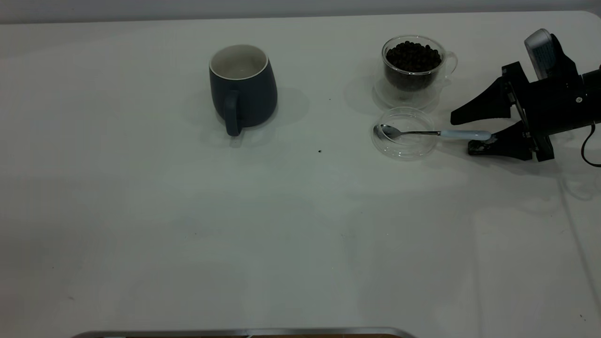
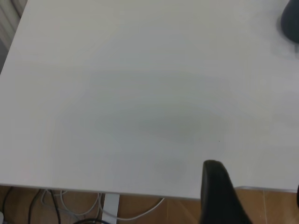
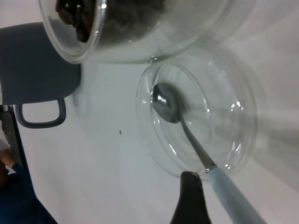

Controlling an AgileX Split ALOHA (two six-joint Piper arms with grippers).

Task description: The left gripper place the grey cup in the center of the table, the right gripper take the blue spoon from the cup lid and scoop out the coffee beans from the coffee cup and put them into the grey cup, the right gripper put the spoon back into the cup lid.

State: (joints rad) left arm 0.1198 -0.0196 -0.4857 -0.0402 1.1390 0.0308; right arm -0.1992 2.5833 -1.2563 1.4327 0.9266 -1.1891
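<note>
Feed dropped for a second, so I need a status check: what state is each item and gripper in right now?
grey cup: upright, looks empty
coffee cup: upright, full of coffee beans
cup lid: flat on table
blue spoon: bowl in lid
right gripper: open around spoon handle
left gripper: parked at table edge

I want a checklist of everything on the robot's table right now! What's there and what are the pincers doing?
Surface: table, white, a few dark specks.
Job's things: grey cup upright, left of centre; coffee cup full of coffee beans; blue spoon with its bowl in the cup lid, handle sticking out.
Clutter: nothing seen.
Grippers: right pincer open, jaws either side of the spoon handle's end; left pincer at the table edge, only partly shown.
Cables: black cable at right arm; wires below the table.
Surroundings: brown floor.
</note>
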